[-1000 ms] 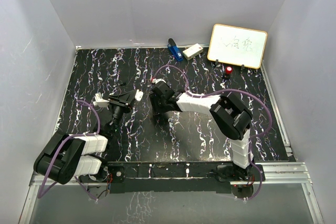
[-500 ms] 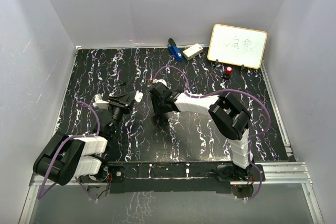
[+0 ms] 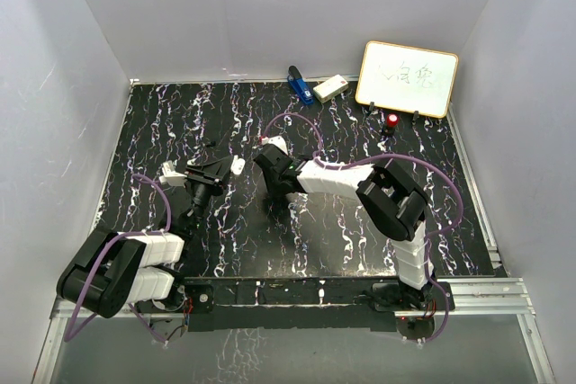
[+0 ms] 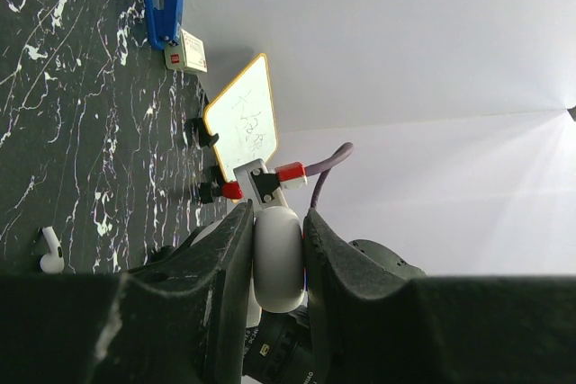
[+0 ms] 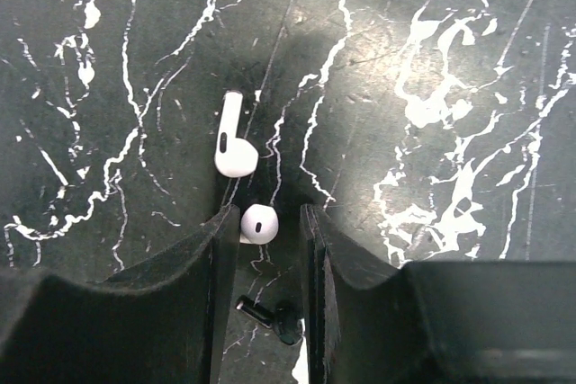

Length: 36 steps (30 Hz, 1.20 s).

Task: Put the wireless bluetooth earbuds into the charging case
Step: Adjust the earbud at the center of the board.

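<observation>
- My right fingers (image 5: 223, 240) have narrowed and my right wrist has eased toward the near edge of the surface (image 3: 225, 123).
- They now straddle one earbud (image 5: 258, 223). It touches one finger, with a sliver of gap at the other, so they are open and not yet clamped.
- The second earbud (image 5: 236, 137) lies just beyond, near mid-surface.
- My left fingers (image 4: 236, 249) grip the charging case (image 4: 277, 258), held aloft beside them.
- I judge the pick nearly made, with insertion to follow.
- The surface is black and white-veined, inside plain white walls. A whiteboard (image 3: 407, 78) stands at the far right corner, with a blue object (image 3: 298, 84) and a cream box (image 3: 330, 87) along the far edge.
</observation>
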{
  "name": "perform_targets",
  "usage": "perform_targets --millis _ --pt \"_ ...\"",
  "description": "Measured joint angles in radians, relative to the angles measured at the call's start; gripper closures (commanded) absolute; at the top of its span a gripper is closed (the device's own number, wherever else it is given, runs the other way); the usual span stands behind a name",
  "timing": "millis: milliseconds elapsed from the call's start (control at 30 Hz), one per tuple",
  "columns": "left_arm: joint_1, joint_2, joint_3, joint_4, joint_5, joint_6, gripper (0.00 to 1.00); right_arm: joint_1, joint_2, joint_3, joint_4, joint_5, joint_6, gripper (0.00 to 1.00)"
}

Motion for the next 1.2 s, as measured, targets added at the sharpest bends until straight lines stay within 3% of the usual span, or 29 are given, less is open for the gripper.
perform_targets --millis 500,933,1200 --pt "0.001 0.000 0.000 -0.002 0.000 0.000 1.00 0.000 0.000 -0.001 -0.020 0.066 -0.054 0.75" --pt "0.001 0.000 0.000 -0.016 -0.001 0.000 1.00 0.000 0.000 -0.002 -0.022 0.064 -0.045 0.72" --pt "0.001 0.000 0.000 -0.015 -0.002 -0.003 1.00 0.000 0.000 -0.002 -0.024 0.059 -0.023 0.77"
